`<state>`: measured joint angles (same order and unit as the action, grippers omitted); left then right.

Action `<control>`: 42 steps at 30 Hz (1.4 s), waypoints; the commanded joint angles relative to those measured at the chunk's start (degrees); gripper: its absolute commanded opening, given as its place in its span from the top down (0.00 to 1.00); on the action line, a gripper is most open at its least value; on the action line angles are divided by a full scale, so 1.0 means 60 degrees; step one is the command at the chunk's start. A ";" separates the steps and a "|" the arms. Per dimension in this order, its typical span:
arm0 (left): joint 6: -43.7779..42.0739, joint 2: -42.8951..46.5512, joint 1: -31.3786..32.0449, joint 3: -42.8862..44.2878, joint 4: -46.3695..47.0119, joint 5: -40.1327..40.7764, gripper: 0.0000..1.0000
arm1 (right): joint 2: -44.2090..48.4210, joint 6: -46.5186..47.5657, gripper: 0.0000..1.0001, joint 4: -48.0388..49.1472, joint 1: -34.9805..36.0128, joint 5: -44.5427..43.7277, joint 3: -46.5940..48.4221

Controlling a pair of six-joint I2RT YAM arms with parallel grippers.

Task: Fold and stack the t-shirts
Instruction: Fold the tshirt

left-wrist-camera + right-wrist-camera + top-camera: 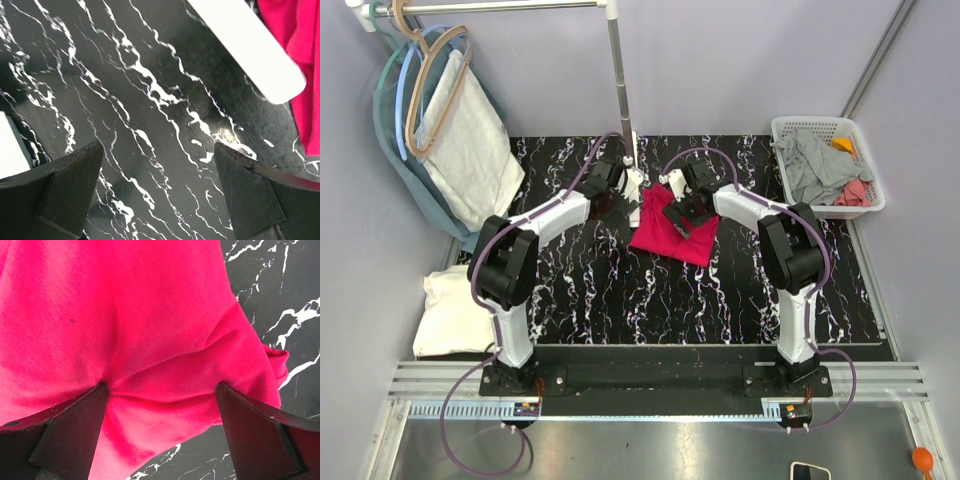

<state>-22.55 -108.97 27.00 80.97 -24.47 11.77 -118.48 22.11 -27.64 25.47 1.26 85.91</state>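
A crimson red t-shirt (667, 238) lies bunched at the back middle of the black marble table (620, 300). My right gripper (682, 214) hangs over its far part. In the right wrist view it (162, 430) stands open, its fingers straddling a wrinkle of the red t-shirt (150, 320). My left gripper (612, 200) is just left of the shirt. It (160, 190) is open over bare table, with the red t-shirt (300, 55) at the view's right edge. A folded cream-white t-shirt (448, 312) lies off the table's left side. Grey (817, 165) and pink (855, 193) t-shirts fill the basket.
The white basket (780, 135) stands at the back right. A rack pole (617, 70) rises between the grippers, its white foot (245, 45) near the left gripper. Hangers with a teal garment (415, 190) and a speckled cloth (475, 150) hang at the back left.
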 commanded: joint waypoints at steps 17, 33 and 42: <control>-0.0154 0.0202 -0.0048 0.0640 -0.2029 -0.3041 0.01 | 0.1699 0.0418 0.00 -0.0198 0.1774 0.0464 -0.3301; -0.0622 -0.0397 -0.0326 0.0845 -0.4461 -0.7952 0.01 | 0.2489 0.0065 0.00 -0.0096 0.2273 0.0567 -0.4225; -0.0418 -0.0531 -0.0428 0.0627 -0.4462 -0.8027 0.01 | 0.3764 0.0241 0.00 0.0446 0.2273 -0.0092 -0.4899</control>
<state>-24.64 -112.95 24.51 84.07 -51.27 -32.88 -98.32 22.90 -22.20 38.39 3.62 58.37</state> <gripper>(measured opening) 0.988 0.993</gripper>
